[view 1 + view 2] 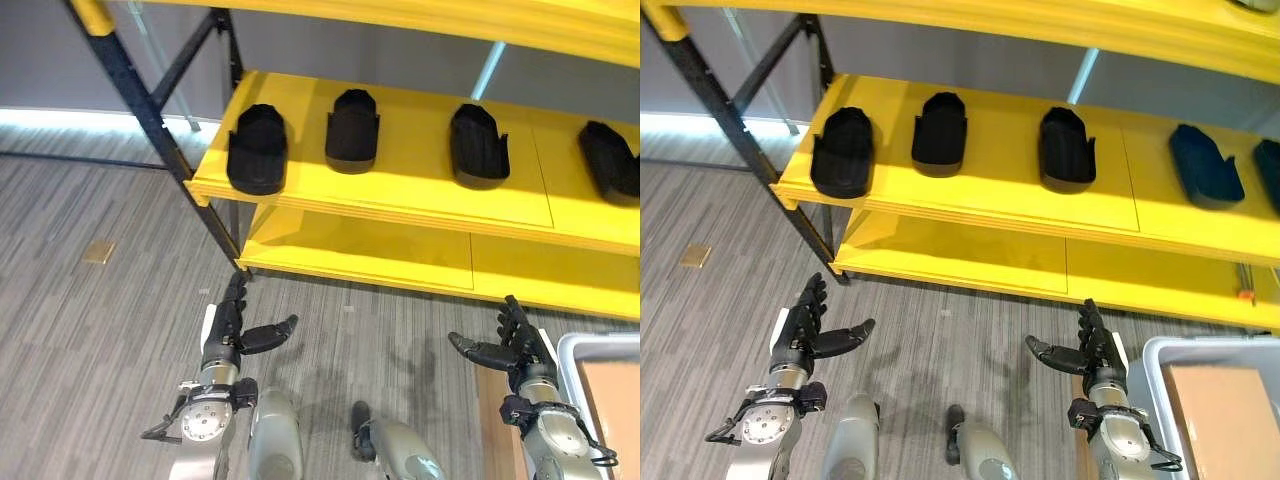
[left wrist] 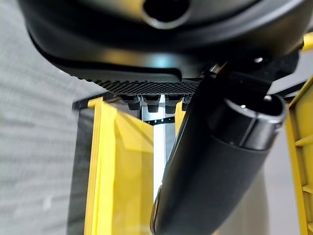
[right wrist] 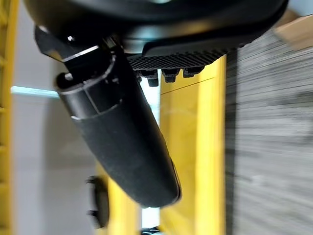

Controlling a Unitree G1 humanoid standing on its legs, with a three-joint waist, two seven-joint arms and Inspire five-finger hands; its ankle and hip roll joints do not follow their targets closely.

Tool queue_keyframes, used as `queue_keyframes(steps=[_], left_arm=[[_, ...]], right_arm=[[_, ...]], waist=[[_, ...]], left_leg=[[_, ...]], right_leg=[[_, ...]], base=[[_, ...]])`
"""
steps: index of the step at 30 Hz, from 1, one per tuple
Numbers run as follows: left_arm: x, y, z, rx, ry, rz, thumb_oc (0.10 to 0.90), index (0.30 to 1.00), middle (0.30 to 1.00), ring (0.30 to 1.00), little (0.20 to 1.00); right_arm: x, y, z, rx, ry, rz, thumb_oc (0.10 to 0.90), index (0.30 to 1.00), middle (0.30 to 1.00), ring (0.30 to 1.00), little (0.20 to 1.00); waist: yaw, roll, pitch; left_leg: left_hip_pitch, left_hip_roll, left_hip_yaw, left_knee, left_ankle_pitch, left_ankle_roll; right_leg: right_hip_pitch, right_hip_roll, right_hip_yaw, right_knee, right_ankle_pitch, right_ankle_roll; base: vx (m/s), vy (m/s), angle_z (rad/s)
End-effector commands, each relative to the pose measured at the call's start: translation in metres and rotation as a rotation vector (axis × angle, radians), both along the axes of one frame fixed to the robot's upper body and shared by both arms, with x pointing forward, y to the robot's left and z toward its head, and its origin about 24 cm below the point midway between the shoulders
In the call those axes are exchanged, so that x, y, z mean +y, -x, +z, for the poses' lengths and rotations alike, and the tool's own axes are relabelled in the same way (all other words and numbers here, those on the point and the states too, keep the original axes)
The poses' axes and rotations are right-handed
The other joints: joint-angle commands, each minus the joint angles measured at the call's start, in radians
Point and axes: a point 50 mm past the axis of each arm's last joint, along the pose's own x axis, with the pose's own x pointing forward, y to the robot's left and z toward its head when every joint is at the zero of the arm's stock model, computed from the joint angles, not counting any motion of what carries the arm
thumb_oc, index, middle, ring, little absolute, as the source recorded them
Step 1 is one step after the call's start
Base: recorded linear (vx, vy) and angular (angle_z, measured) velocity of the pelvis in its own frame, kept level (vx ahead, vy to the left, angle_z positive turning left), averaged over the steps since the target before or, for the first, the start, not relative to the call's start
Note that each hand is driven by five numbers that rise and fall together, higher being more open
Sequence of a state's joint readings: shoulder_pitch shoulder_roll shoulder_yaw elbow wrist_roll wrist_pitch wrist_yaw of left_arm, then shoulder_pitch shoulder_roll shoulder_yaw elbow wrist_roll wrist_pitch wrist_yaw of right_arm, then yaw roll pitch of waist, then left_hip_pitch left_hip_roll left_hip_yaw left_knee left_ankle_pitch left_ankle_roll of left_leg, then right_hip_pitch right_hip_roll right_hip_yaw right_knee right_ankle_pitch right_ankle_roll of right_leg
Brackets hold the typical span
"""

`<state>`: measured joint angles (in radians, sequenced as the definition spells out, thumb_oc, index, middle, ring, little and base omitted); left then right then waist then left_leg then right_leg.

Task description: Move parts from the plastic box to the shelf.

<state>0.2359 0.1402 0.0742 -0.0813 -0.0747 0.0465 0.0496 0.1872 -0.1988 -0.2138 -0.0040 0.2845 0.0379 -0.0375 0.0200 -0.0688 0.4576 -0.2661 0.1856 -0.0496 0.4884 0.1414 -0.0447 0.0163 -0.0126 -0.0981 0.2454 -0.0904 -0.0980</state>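
Left hand (image 1: 232, 335) low over floor, fingers straight, thumb out, holding nothing. Right hand (image 1: 1092, 352) same: open, empty, just beside plastic box (image 1: 1160, 372) at robot's right. Ahead, yellow shelf (image 1: 990, 195) carries row of black parts (image 1: 941, 128), spaced apart. Box contents mostly out of frame. Judgement: several parts placed; next pickup not begun.

The right hand (image 3: 146, 29) with straight fingers, thumb jutting, faces the yellow metal shelf (image 3: 193, 147); a black moulded part (image 3: 98, 201) lies there.
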Motion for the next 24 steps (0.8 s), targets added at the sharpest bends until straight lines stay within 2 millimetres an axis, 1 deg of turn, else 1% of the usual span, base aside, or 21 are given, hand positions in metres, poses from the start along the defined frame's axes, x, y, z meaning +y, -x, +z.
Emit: queue_keyframes(steps=[1,2,3,4,5,6,7,8,9,11,12,13,14,15,16,17,19,20,21,22,24], left_arm=[[0.023,-0.004,0.054,-0.267,-0.077,0.062,0.900,1.000,1.000,1.000,1.000],[0.023,-0.004,0.054,-0.267,-0.077,0.062,0.900,1.000,1.000,1.000,1.000],[0.024,-0.004,0.054,-0.268,-0.081,0.068,0.900,1.000,1.000,1.000,1.000],[0.026,-0.004,0.053,-0.265,-0.079,0.075,0.900,1.000,1.000,1.000,1.000],[0.027,-0.003,0.050,-0.252,-0.067,0.082,0.900,1.000,1.000,1.000,1.000],[0.026,-0.003,0.050,-0.252,-0.067,0.082,0.900,1.000,1.000,1.000,1.000],[0.027,0.001,0.045,-0.232,-0.050,0.093,0.900,1.000,1.000,1.000,1.000],[0.027,0.001,0.046,-0.237,-0.056,0.088,0.900,1.000,1.000,1.000,1.000],[0.027,0.001,0.046,-0.237,-0.056,0.088,0.900,1.000,1.000,1.000,1.000],[0.026,0.000,0.048,-0.244,-0.070,0.071,0.900,1.000,1.000,1.000,1.000],[0.024,0.001,0.048,-0.239,-0.076,0.056,0.900,1.000,1.000,1.000,1.000],[0.023,0.001,0.049,-0.242,-0.080,0.045,0.900,1.000,1.000,1.000,1.000],[0.023,0.001,0.049,-0.242,-0.080,0.045,0.900,1.000,1.000,1.000,1.000],[0.024,0.001,0.052,-0.247,-0.094,0.029,0.900,1.000,1.000,1.000,1.000],[0.024,0.001,0.052,-0.250,-0.092,0.029,0.900,1.000,1.000,1.000,1.000],[0.024,0.001,0.052,-0.250,-0.092,0.029,0.900,1.000,1.000,1.000,1.000],[0.024,0.000,0.054,-0.254,-0.095,0.015,0.900,1.000,1.000,1.000,1.000],[0.024,0.000,0.054,-0.254,-0.095,0.015,0.900,1.000,1.000,1.000,1.000],[0.023,0.000,0.053,-0.252,-0.095,0.013,0.900,1.000,1.000,1.000,1.000],[0.024,0.001,0.053,-0.251,-0.096,0.013,0.900,1.000,1.000,1.000,1.000],[0.026,0.002,0.053,-0.249,-0.102,0.016,0.900,1.000,1.000,1.000,1.000]], right_arm=[[-0.017,-0.006,0.052,-0.239,0.141,-0.024,0.900,1.000,1.000,1.000,1.000],[-0.017,-0.006,0.052,-0.239,0.141,-0.024,0.900,1.000,1.000,1.000,1.000],[-0.016,-0.006,0.051,-0.233,0.133,-0.022,0.900,1.000,1.000,1.000,1.000],[-0.016,-0.005,0.049,-0.229,0.129,-0.017,0.900,1.000,1.000,1.000,1.000],[-0.015,-0.003,0.045,-0.212,0.107,-0.012,0.900,1.000,1.000,1.000,1.000],[-0.015,-0.003,0.045,-0.212,0.107,-0.012,0.900,1.000,1.000,1.000,1.000],[-0.008,0.000,0.040,-0.201,0.073,0.008,0.900,1.000,1.000,1.000,1.000],[-0.008,0.001,0.039,-0.194,0.083,0.014,0.900,1.000,1.000,1.000,1.000],[-0.008,0.001,0.039,-0.194,0.083,0.014,0.900,1.000,1.000,1.000,1.000],[-0.005,0.007,0.036,-0.192,0.063,0.013,0.900,1.000,1.000,1.000,1.000],[-0.002,0.011,0.032,-0.181,0.040,0.011,0.900,1.000,1.000,1.000,1.000],[-0.002,0.012,0.031,-0.178,0.029,0.009,0.900,1.000,1.000,1.000,1.000],[-0.002,0.012,0.031,-0.178,0.029,0.009,0.900,1.000,1.000,1.000,1.000],[0.001,0.013,0.032,-0.183,0.022,0.018,0.900,1.000,1.000,1.000,1.000],[0.001,0.012,0.032,-0.183,0.023,0.020,0.900,1.000,1.000,1.000,1.000],[0.001,0.012,0.032,-0.183,0.023,0.020,0.900,1.000,1.000,1.000,1.000],[0.002,0.012,0.032,-0.185,0.019,0.024,0.900,1.000,1.000,1.000,1.000],[0.002,0.012,0.032,-0.185,0.019,0.024,0.900,1.000,1.000,1.000,1.000],[0.002,0.011,0.032,-0.181,0.022,0.024,0.900,1.000,1.000,1.000,1.000],[0.002,0.011,0.032,-0.181,0.022,0.024,0.900,1.000,1.000,1.000,1.000],[0.002,0.010,0.031,-0.176,0.023,0.027,0.900,1.000,1.000,1.000,1.000]], waist=[[0.012,0.048,-0.004],[0.014,0.047,-0.002],[0.021,0.057,-0.006],[0.026,0.067,-0.018],[0.032,0.076,-0.038],[0.034,0.076,-0.037],[0.033,0.090,-0.078],[0.031,0.097,-0.098],[0.033,0.097,-0.098],[0.033,0.091,-0.125],[0.033,0.087,-0.141],[0.034,0.083,-0.146],[0.035,0.083,-0.146],[0.035,0.080,-0.155],[0.033,0.079,-0.153],[0.033,0.079,-0.153],[0.028,0.076,-0.157],[0.029,0.076,-0.156],[0.028,0.076,-0.157],[0.028,0.074,-0.158],[0.030,0.071,-0.155]], left_leg=[[0.111,0.007,-0.012,-0.309,-0.122,0.051],[0.121,0.007,-0.008,-0.319,-0.118,0.051],[0.112,0.026,-0.017,-0.455,-0.090,0.045],[0.083,0.039,-0.025,-0.523,-0.074,0.040],[0.089,0.063,-0.005,-0.552,-0.059,0.018],[0.092,0.064,-0.003,-0.553,-0.060,0.018],[0.162,0.095,0.013,-0.559,-0.052,0.007],[0.177,0.096,-0.003,-0.566,-0.042,-0.001],[0.178,0.097,-0.002,-0.566,-0.043,-0.002],[0.179,0.089,0.013,-0.523,-0.044,-0.014],[0.173,0.077,0.019,-0.471,-0.036,-0.016],[0.172,0.069,0.031,-0.440,-0.038,-0.021],[0.172,0.068,0.032,-0.438,-0.040,-0.020],[0.181,0.056,0.057,-0.392,-0.050,-0.029],[0.182,0.053,0.072,-0.372,-0.059,-0.030],[0.182,0.053,0.073,-0.370,-0.060,-0.030],[0.186,0.046,0.088,-0.319,-0.072,-0.032],[0.186,0.046,0.089,-0.319,-0.073,-0.032],[0.187,0.044,0.095,-0.304,-0.073,-0.032],[0.190,0.043,0.107,-0.285,-0.077,-0.030],[0.194,0.040,0.116,-0.263,-0.080,-0.029]], right_leg=[[0.192,-0.005,0.094,-0.228,0.238,0.114],[0.195,-0.007,0.097,-0.229,0.238,0.114],[0.212,0.005,0.109,-0.225,0.219,0.116],[0.222,0.013,0.117,-0.221,0.208,0.116],[0.242,0.013,0.136,-0.209,0.198,0.112],[0.243,0.013,0.139,-0.209,0.198,0.112],[0.253,0.004,0.165,-0.193,0.189,0.103],[0.252,-0.003,0.177,-0.191,0.182,0.101],[0.253,-0.003,0.178,-0.191,0.182,0.101],[0.247,-0.035,0.189,-0.183,0.195,0.099],[0.255,-0.070,0.187,-0.185,0.203,0.099],[0.259,-0.092,0.183,-0.186,0.206,0.099],[0.260,-0.093,0.183,-0.186,0.206,0.099],[0.258,-0.133,0.172,-0.190,0.209,0.100],[0.255,-0.149,0.170,-0.190,0.213,0.104],[0.256,-0.149,0.170,-0.190,0.212,0.104],[0.252,-0.192,0.149,-0.199,0.214,0.106],[0.252,-0.192,0.150,-0.199,0.214,0.106],[0.247,-0.205,0.146,-0.201,0.216,0.106],[0.240,-0.231,0.133,-0.202,0.213,0.105],[0.234,-0.248,0.127,-0.200,0.212,0.104]], base=[[0.13,0.022,-0.06],[0.21,0.053,-0.31],[0.17,0.073,-0.27],[0.33,0.184,-0.11],[0.25,0.153,0.08],[0.37,0.305,-0.11],[0.27,0.293,-0.42],[0.27,0.293,-0.94],[0.15,0.218,-1.11],[0.18,0.270,-0.96],[0.23,0.332,-0.35],[0.19,0.272,0.03],[0.20,0.285,-0.16],[0.19,0.268,-0.52],[0.19,0.268,-0.75],[0.11,0.173,-0.38],[0.16,0.225,0.00],[0.14,0.219,0.02],[0.12,0.213,-0.16],[0.15,0.264,-0.27],[0.11,0.173,-0.23]])
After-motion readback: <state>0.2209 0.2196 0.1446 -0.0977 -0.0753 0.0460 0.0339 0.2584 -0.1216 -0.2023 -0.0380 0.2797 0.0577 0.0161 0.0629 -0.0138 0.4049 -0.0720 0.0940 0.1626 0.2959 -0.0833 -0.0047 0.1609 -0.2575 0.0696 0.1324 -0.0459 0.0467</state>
